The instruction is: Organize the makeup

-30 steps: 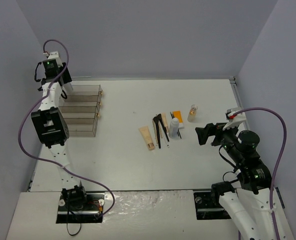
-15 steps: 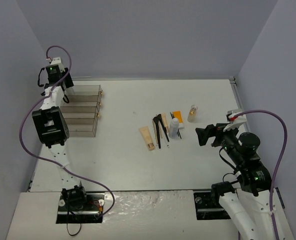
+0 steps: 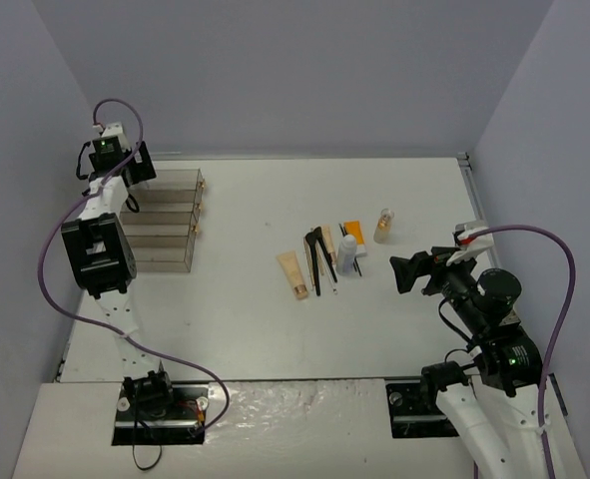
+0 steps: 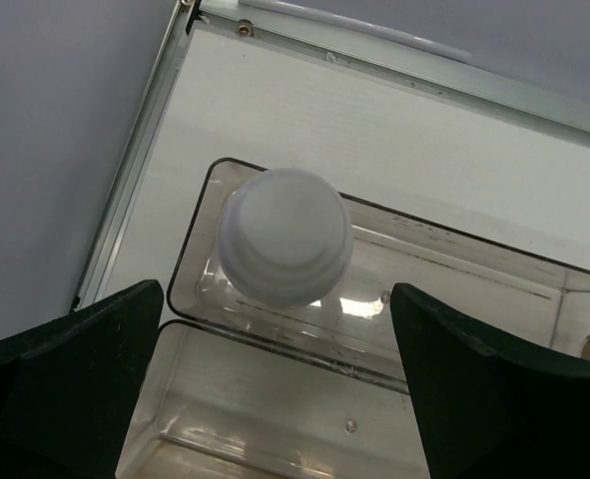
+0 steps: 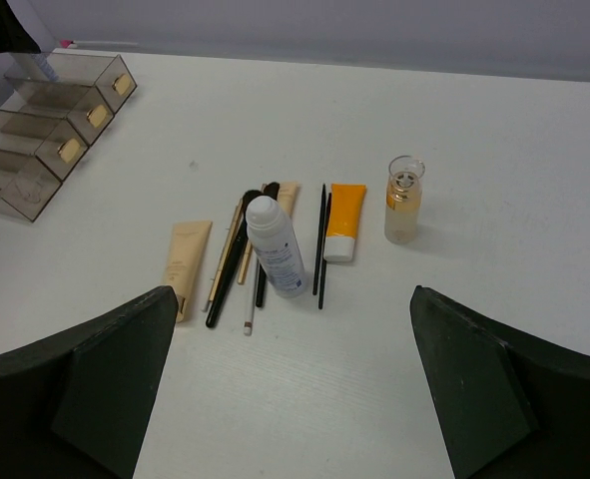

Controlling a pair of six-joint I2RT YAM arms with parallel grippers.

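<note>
A white-grey bottle (image 4: 285,235) stands upright in the back compartment of the clear drawer box (image 4: 454,289), seen from above by its round cap. My left gripper (image 4: 275,329) hangs open above it, a finger to either side and not touching it. The rest of the makeup lies mid-table: another white bottle (image 5: 275,244), an orange tube (image 5: 344,220), a gold-capped vial (image 5: 404,200), a beige tube (image 5: 187,257), black brushes (image 5: 230,269) and thin sticks (image 5: 320,244). My right gripper (image 5: 295,399) is open and empty, just short of this group.
The tiered drawer box (image 3: 165,235) sits at the table's left, close to the left wall and the metal edge rail (image 4: 135,170). The left arm (image 3: 97,254) stands beside it. The vial (image 3: 382,226) stands upright at the right end of the makeup group.
</note>
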